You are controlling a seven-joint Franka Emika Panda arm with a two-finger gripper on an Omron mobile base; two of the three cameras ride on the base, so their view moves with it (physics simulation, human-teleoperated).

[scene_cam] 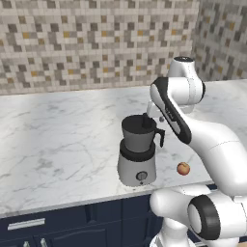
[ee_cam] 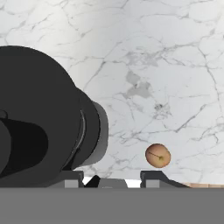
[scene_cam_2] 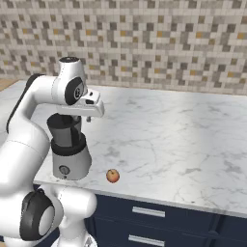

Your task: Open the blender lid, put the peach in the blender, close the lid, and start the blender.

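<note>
The blender (scene_cam: 138, 157) stands near the counter's front edge, with its knob facing forward. It also shows in the right base view (scene_cam_2: 67, 152) and from above in the hand view (ee_cam: 94, 131). The blender lid (scene_cam: 134, 122) (scene_cam_2: 61, 118) (ee_cam: 35, 96) lies on the jar. My gripper (scene_cam: 146, 120) (scene_cam_2: 89, 117) (ee_cam: 112, 177) hovers at the jar's top rim on the peach side, open and holding nothing. The peach (scene_cam: 183, 168) (scene_cam_2: 112, 175) (ee_cam: 157, 156) lies on the counter a little to the blender's right.
The white marble counter (scene_cam: 58, 144) stretches wide to both sides and back to a tiled wall (scene_cam: 96, 43). A second tiled wall (scene_cam: 222, 38) meets it at the far right corner. Dark blue drawers (scene_cam_2: 154, 217) sit below the front edge.
</note>
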